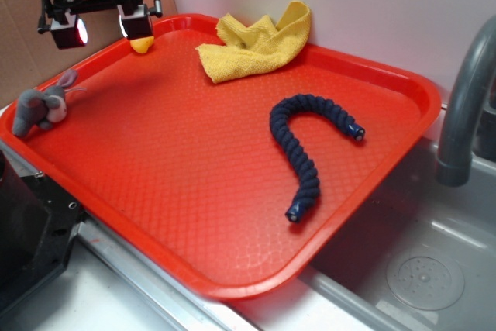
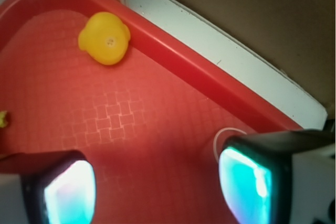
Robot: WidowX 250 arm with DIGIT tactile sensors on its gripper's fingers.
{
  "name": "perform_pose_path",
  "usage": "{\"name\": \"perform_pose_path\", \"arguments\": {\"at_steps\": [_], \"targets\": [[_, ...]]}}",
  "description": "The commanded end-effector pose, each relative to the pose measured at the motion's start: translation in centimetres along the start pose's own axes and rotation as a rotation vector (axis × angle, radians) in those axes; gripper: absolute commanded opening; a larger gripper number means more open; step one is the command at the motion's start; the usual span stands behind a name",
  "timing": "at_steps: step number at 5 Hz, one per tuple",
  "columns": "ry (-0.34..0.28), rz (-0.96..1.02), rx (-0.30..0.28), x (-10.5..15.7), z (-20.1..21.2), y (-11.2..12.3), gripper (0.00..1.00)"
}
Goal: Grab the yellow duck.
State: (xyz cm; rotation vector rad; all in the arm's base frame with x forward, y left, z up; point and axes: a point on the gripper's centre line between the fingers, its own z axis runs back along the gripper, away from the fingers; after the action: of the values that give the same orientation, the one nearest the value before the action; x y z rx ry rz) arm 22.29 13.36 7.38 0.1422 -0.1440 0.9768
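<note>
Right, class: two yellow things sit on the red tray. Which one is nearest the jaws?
The yellow duck, small and glossy, by the tray's far rim just beneath the gripper. The yellow cloth is larger, crumpled, and lies farther along that rim.

I see a big red tray (image 1: 232, 269) on the grey tabletop (image 1: 70, 308). On the tray lie a yellow cloth (image 1: 256, 44), a dark blue rope (image 1: 306, 145), a grey mouse (image 1: 40, 106) at the left rim, and the yellow duck (image 2: 105, 38) in the far corner.

Even, soft light gives weak shadows outside, while the wrist view is blurry with glowing, overexposed fingertips (image 2: 245, 187).
</note>
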Motion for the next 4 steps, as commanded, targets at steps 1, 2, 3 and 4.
{"name": "perform_pose_path", "arguments": {"at_steps": [1, 2, 3, 4], "targets": [[-0.048, 0.011, -0.024, 1.5, 1.5, 1.0, 1.00], [-0.147, 0.190, -0.085, 2.3, -0.3, -0.2, 1.00], [-0.215, 0.173, -0.103, 3.2, -1.3, -1.9, 1.00], [-0.274, 0.198, -0.091, 4.5, -2.6, -2.3, 1.00]]}}
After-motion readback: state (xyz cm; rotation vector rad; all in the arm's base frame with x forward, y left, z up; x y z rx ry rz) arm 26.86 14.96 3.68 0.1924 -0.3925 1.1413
